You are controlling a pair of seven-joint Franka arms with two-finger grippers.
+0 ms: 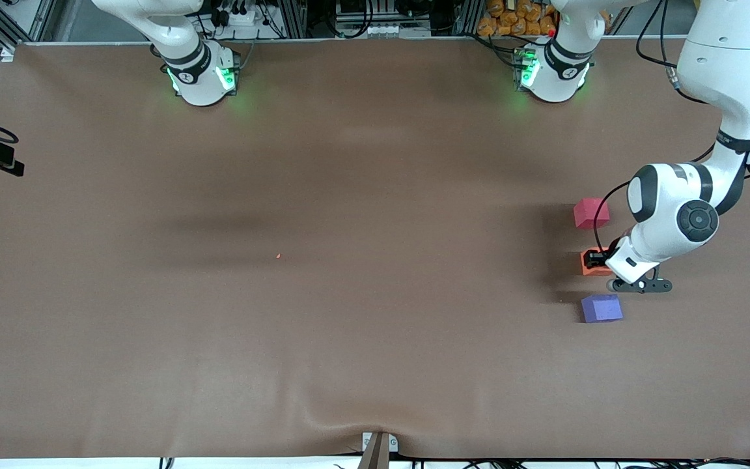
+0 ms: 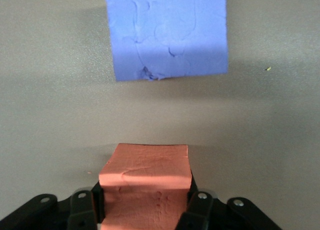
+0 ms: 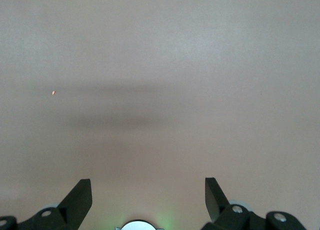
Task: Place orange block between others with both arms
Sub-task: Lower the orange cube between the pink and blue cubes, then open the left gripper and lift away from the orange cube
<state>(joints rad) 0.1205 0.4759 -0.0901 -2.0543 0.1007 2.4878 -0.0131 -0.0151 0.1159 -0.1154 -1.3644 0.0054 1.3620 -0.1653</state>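
Taking the orange block as landmark: the purple-blue cube lies nearer the front camera than it, apart from it, on the brown tabletop. The orange block itself sits on the tabletop between the two other cubes, toward the left arm's end. The left end effector is down at the block, its fingers on either side of it and against its faces. The left arm folds down steeply from its elbow, wrist bent low over the block. Farther from the camera than the block lies the red-pink cube. The right end effector hangs over bare tabletop, fingers spread wide apart and holding nothing; that arm waits.
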